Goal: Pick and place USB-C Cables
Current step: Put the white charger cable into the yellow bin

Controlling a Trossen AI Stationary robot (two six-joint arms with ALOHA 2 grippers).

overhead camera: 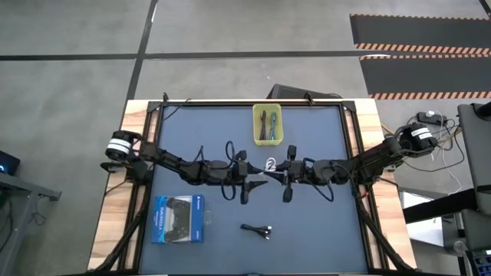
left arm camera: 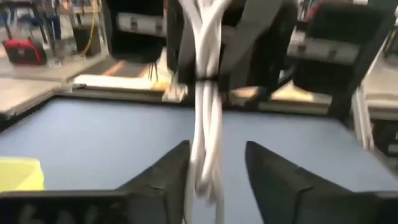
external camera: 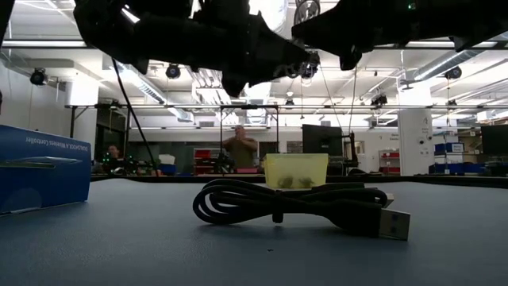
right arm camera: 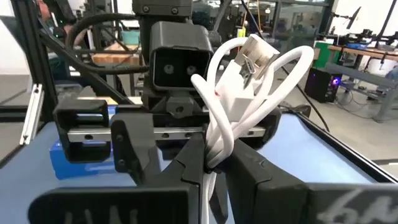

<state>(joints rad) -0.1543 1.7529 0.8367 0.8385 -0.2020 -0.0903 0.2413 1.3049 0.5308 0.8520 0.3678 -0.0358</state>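
Your right gripper pinches the bundled white USB-C cable above the counter's centre. Your left gripper is spread around its hanging loop. The coiled black cable lies at lower centre.

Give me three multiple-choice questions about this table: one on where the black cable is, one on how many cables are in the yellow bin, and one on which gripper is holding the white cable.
1. Where is the black cable?
A. In the bin
B. Loose on the table
C. On top of the box

2. How many cables lie in the yellow bin?
A. None
B. Two
C. Four

3. What holds the white cable?
A. The right gripper
B. The left gripper
C. Nothing; it lies on the table

Answers:
1 B: the black cable lies on the mat, apart from the blue box.
2 B: the yellow bin holds the teal cable and the purple cable.
3 A: the right gripper is shut on the white cable; the left gripper is open around it.
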